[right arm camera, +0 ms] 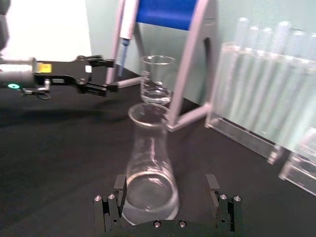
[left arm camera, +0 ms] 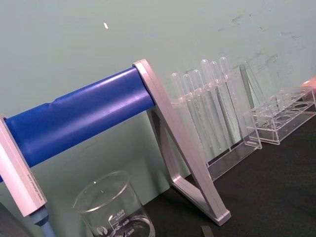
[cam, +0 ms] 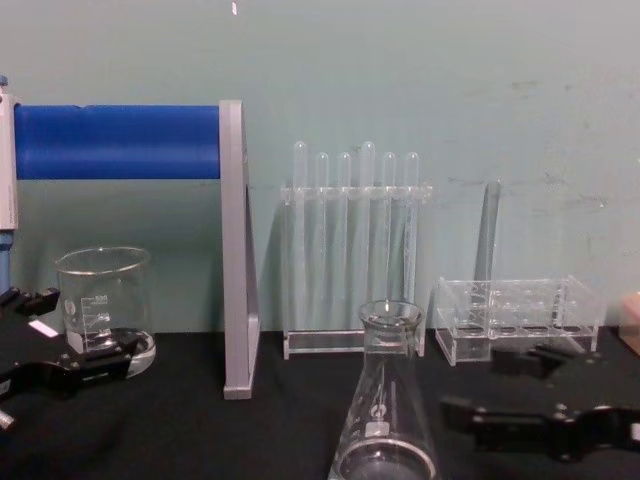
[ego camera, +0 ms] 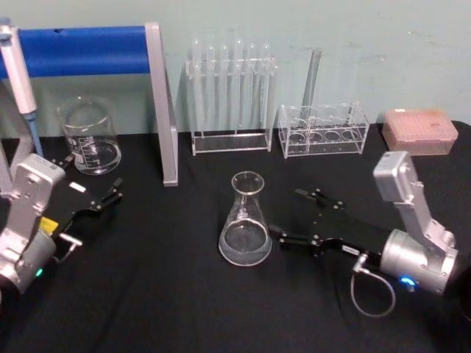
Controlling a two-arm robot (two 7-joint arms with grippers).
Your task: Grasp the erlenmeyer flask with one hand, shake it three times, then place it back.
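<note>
The erlenmeyer flask [ego camera: 246, 220] stands upright on the black table, near its middle, clear glass with a little liquid at its base. My right gripper [ego camera: 289, 215] is held above the table just to its right and is open. Its near fingertip is close to the flask's base. In the right wrist view the flask [right arm camera: 148, 163] stands at the mouth of the spread fingers [right arm camera: 106, 210]. The chest view shows the flask [cam: 388, 410] left of the right gripper [cam: 475, 385]. My left gripper [ego camera: 110, 195] rests open at the left, holding nothing, near the beaker.
A graduated beaker [ego camera: 90, 136] stands at the back left. Beside it is a grey stand with a blue bar [ego camera: 165, 110] and a hanging pipette [ego camera: 18, 73]. A test tube rack [ego camera: 232, 95], a low clear rack [ego camera: 324, 132] and a pink tip box [ego camera: 419, 131] line the back.
</note>
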